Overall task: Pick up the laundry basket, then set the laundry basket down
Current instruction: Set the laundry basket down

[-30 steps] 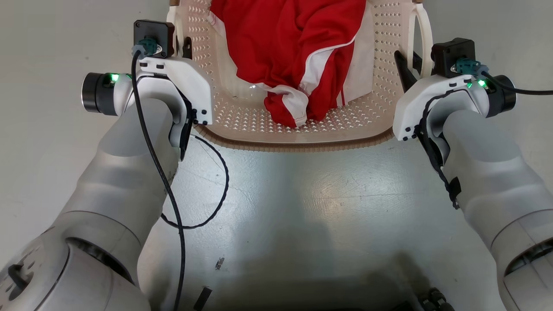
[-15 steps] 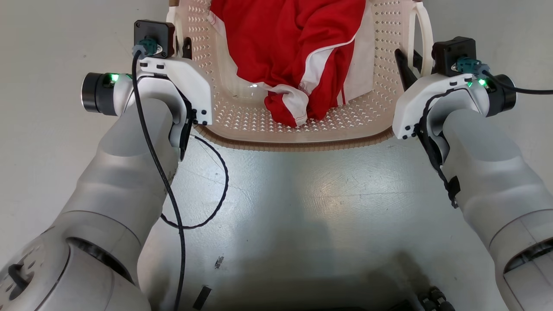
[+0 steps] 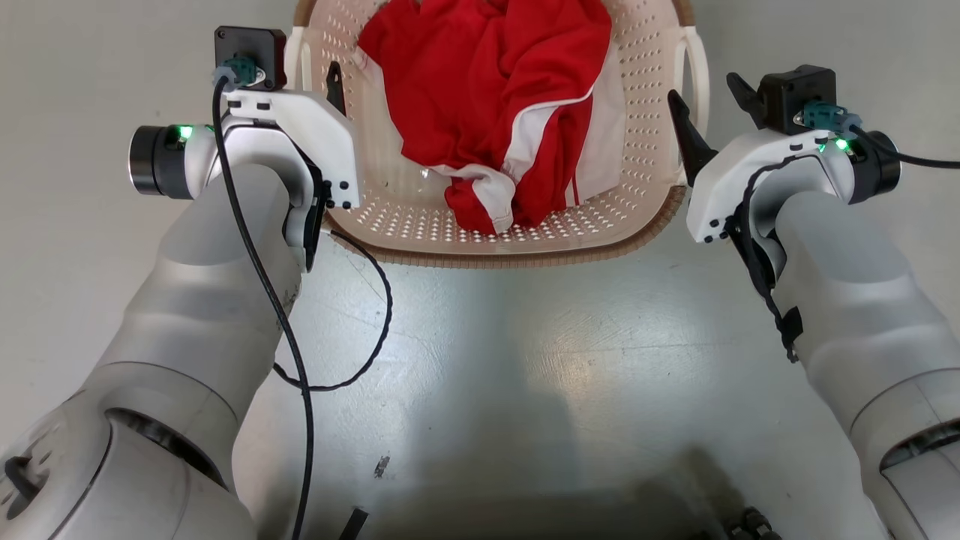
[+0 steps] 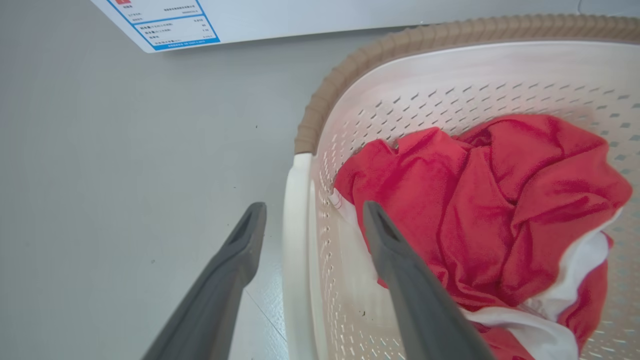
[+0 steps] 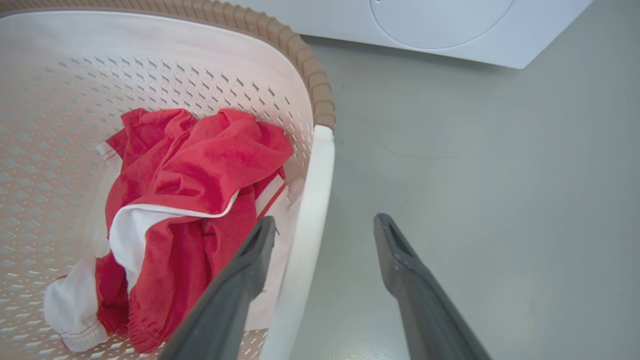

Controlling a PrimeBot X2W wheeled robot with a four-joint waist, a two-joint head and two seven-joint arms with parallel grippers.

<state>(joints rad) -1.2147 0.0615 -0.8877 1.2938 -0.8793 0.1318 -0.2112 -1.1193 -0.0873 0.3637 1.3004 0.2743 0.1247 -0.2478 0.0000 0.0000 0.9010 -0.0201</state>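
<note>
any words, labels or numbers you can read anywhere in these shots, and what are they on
Blue-bordered label on the white washer: rows of print, too small and blurred to read.
Laundry basket and red garment: no text visible.

We see a smooth grey floor (image 3: pixel 67 285), glossy enough to throw back a pale patch of light (image 3: pixel 577 330) near the middle of the head view. At 7 o'clock there, two small dark scraps (image 3: pixel 382 465) lie on it. In the right wrist view a white washer (image 5: pixel 440 25) stands at 12 o'clock. In the left wrist view a white panel with a blue-bordered label (image 4: pixel 170 22) sits at 11 o'clock.
</note>
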